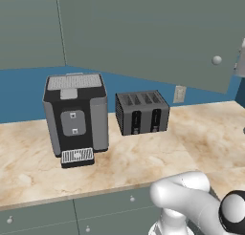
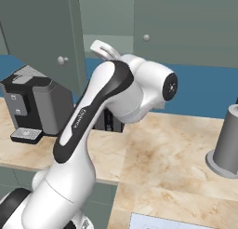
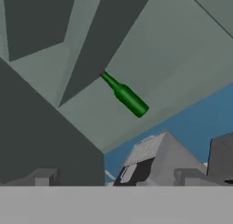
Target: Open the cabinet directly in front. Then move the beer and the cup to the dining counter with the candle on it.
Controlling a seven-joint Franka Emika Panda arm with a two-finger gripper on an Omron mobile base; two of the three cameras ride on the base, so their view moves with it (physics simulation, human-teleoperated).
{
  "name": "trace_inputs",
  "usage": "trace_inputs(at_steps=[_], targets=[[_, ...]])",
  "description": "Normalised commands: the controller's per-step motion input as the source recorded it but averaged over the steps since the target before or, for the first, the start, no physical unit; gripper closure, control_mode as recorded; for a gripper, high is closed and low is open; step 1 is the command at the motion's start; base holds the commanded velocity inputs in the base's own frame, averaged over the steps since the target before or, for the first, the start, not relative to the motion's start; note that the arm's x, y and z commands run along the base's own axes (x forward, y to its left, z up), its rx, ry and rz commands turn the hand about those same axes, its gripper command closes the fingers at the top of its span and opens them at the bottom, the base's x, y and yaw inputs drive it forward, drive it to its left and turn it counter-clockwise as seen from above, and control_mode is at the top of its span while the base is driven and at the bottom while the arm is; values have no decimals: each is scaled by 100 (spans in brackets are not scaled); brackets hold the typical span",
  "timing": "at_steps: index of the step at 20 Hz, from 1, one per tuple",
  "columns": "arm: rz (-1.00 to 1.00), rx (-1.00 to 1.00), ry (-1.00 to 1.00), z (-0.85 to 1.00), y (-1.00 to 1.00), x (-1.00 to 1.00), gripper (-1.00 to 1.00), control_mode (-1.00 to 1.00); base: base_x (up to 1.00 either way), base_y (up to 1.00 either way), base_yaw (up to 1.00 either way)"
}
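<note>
The cabinet (image 1: 143, 33) is seen as a flat, matte grey-green door with one round pale knob (image 1: 217, 60); in the right base view the door stands swung open beside the arm, its knob (image 2: 61, 60) facing the room. In the hand view, which is rolled, the beer (image 3: 124, 94) is seen inside the opened cabinet as a slim, glossy dark green glass bottle with a long neck and a small red cap, resting on the pale shelf floor between plain grey-green walls. The gripper (image 3: 116, 177) is shown with its two blocky dark fingertips (image 3: 43, 177) spread wide apart at the bottom of that view, nothing being held between them; the bottle lies well apart from them.

Below the cabinet, a polished beige marble-patterned worktop (image 1: 143, 157) is seen. A boxy coffee machine (image 1: 75, 117) in grey and black, with a ribbed top grille and a slotted drip tray, is set on it. Just beside it a dark, low toaster (image 1: 141, 112) with top slots is placed. A blue wall (image 1: 24, 93) with a pale outlet plate (image 1: 179, 93) is seen behind. A smooth grey cylinder (image 2: 228, 142) on a round base is seen at the right.
</note>
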Motion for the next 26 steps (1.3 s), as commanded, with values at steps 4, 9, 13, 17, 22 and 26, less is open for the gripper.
trace_inputs(at_steps=[4, 9, 13, 17, 22, 26], targets=[[26, 0, 5, 0, 44, 0, -100, -100, 0, 0, 0], [27, 0, 1, 0, 60, -5, -100, -100, 0, 0, 0], [28, 0, 0, 0, 80, -42, -100, -100, 0, 0, 0], [31, 0, -4, 5, 91, -78, -100, -100, 0, 0, 0], [22, 1, -10, 5, 100, -68, -100, -100, 0, 0, 0], [4, 1, -21, 0, 100, -44, -100, -100, 0, 0, 0]])
